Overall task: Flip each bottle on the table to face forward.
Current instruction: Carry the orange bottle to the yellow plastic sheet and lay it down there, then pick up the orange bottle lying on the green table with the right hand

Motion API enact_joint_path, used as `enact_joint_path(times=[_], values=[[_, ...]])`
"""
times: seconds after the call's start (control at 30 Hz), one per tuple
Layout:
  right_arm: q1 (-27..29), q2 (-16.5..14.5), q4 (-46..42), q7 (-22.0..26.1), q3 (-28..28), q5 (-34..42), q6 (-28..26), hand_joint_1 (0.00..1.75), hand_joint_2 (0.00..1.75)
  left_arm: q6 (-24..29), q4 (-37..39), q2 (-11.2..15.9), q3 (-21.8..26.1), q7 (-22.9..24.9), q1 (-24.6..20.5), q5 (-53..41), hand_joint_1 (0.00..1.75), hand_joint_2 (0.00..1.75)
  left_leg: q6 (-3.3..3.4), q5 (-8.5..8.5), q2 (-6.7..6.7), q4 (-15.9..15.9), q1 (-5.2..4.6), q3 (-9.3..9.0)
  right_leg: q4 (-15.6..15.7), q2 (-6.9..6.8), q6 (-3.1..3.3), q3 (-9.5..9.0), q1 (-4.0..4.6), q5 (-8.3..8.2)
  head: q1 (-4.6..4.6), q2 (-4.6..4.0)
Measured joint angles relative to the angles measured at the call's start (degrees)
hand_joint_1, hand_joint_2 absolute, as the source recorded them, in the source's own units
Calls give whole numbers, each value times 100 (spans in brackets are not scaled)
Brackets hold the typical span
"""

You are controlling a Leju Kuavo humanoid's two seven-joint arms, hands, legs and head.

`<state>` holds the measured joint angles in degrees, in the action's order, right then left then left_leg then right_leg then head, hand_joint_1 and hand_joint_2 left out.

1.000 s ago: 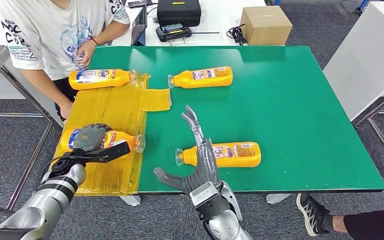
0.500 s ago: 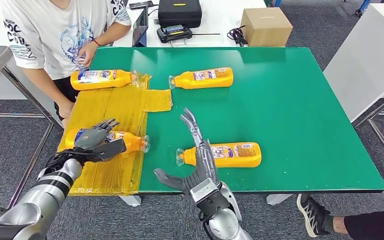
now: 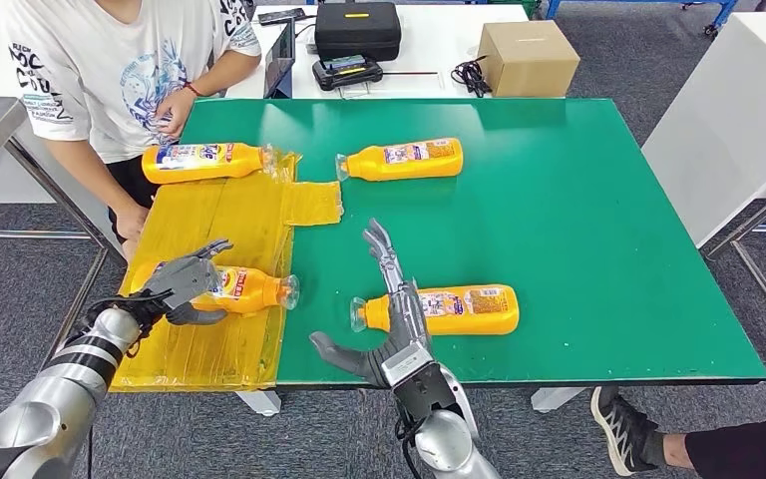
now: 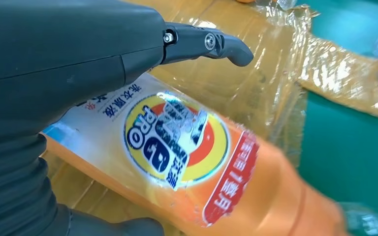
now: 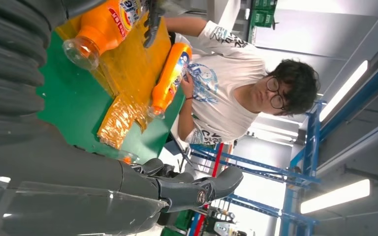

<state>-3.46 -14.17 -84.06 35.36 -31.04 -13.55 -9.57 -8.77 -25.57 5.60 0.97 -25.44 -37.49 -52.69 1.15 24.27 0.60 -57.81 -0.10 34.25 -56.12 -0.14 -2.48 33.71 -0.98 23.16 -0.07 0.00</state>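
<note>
Four orange bottles lie on their sides. The near-left bottle [image 3: 249,289] rests on yellow taped cardboard [image 3: 219,215] with its round logo label [image 4: 177,140] facing up. My left hand [image 3: 185,284] sits at its base end, fingers [image 4: 204,42] spread and loose around it. My right hand [image 3: 391,319] is open, its fingers reaching over the neck of the near-right bottle [image 3: 459,309]. The far-left bottle [image 3: 204,158] and far-middle bottle [image 3: 404,158] lie untouched.
The green table [image 3: 598,220] has free room on its right half. A person [image 3: 110,60] stands at the far left corner, one hand close to the far-left bottle. A cardboard box [image 3: 529,48] and a black case [image 3: 357,25] sit on the white table behind.
My left hand has loosened its hold on the near-left bottle and drawn back to its base end with fingers spread. The bottle now lies with more label showing. The right hand barely moved.
</note>
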Motion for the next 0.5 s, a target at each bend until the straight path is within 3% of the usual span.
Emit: enact_joint_path(times=[0.1, 0.23, 0.5], values=[[-2, -16, 55, 0, 7, 2, 2, 0, 175, -132, 0, 18, 84, -50, 5, 141, 0, 175, 0, 1, 1, 0, 0, 1, 0, 0, 0, 0, 0, 0, 0, 0], [-5, -21, 109, 0, 16, 3, 2, 0, 175, -155, 0, 28, 152, -73, 17, 195, 0, 0, 0, 2, -1, 0, 0, 0, 1, 0, 0, 1, 0, 0, 1, 0], [-22, -29, 185, -9, 20, -2, -50, 0, 175, -38, -186, -164, 509, -670, 294, 1415, 0, 0, 0, -1, 0, -1, 0, 2, 1, 0, 0, 9, 0, 0, 1, 0]])
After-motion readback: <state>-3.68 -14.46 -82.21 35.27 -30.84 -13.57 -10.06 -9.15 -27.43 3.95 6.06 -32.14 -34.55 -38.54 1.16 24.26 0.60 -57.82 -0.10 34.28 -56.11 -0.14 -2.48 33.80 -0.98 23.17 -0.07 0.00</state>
